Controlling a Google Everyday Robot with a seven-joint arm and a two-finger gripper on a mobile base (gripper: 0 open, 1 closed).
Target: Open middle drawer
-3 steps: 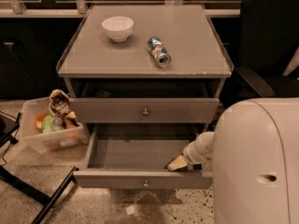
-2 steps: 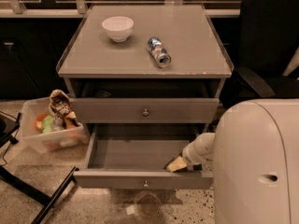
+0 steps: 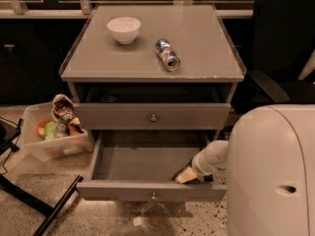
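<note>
- Grey, flat-fronted middle drawer [image 3: 142,162] of the grey square-topped cabinet [image 3: 98,68]: drawn far out toward 6 o'clock, with its plain grey interior open to view and a small round metal knob [image 3: 153,196] centred on the front panel.
- Robot's gripper [image 3: 186,176], pale yellowish at the tip: down inside that drawer at its 4 o'clock corner, just behind the front panel and near the right wall.
- On the drawer floor or just above it: cannot tell.
- How wide the gripper stands, and whether it has hold of anything: cannot tell.
- White rounded arm segment [image 3: 211,157]: reaching in from 3 o'clock over the drawer's right wall, joined to the large white robot body [image 3: 270,171] at 4 to 5 o'clock of the scene.
- Taller grey drawer [image 3: 108,116]: directly at 12 o'clock of the open one, with its own round knob [image 3: 153,117] and a dark gap between its top edge and the tabletop.
- Small white round bowl [image 3: 123,29]: upright on the tabletop, toward 11 o'clock.
- Silver metal can with blue markings [image 3: 168,54]: lying on its side near the tabletop's middle, at 4 o'clock of the bowl and apart from it.
- Clear plastic bin [image 3: 54,146] of mixed colourful items: on the speckled floor [image 3: 29,220], just beside the cabinet at 9 o'clock.
- Black office chair [image 3: 285,48]: at 2 o'clock of the cabinet.
</note>
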